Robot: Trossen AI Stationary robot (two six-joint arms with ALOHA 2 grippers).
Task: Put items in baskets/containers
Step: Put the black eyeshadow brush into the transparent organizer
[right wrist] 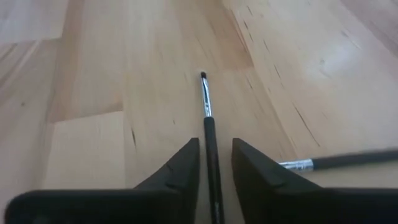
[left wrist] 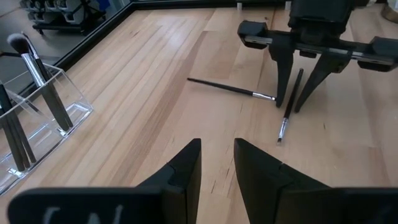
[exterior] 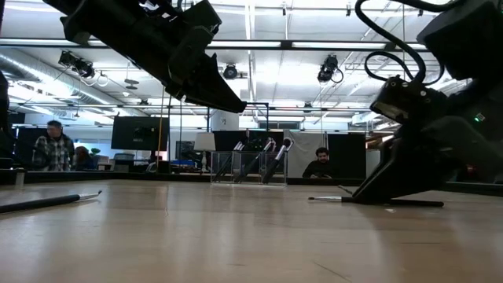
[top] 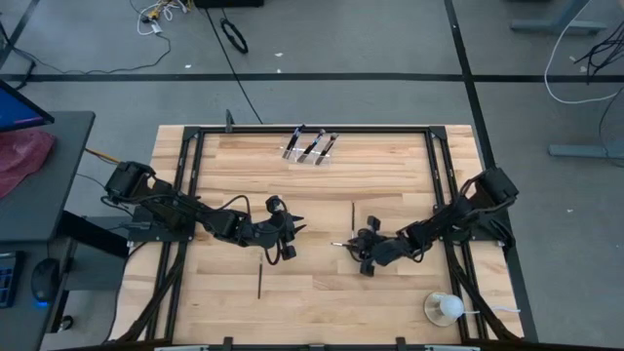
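A thin black brush [right wrist: 208, 124] lies flat on the wooden table [top: 390, 292], bristle tip toward the left arm. My right gripper [right wrist: 216, 146] is open, slanting down, with one finger on each side of the brush handle [left wrist: 290, 102]; I see no touch. My left gripper [left wrist: 217, 155] hovers open with nothing in it left of the table's middle [top: 292, 226]. A second brush [left wrist: 230, 89] lies just beyond the right gripper's far finger. A third brush [top: 260, 278] lies nearer the front. The clear holder [top: 310, 148] stands at the far edge with several brushes leaning in it.
A white round object on a clear base [top: 444, 308] stands at the front right. Black frame rails [top: 185, 195] run along the table's sides and back. Bare wood lies between the two grippers and the holder.
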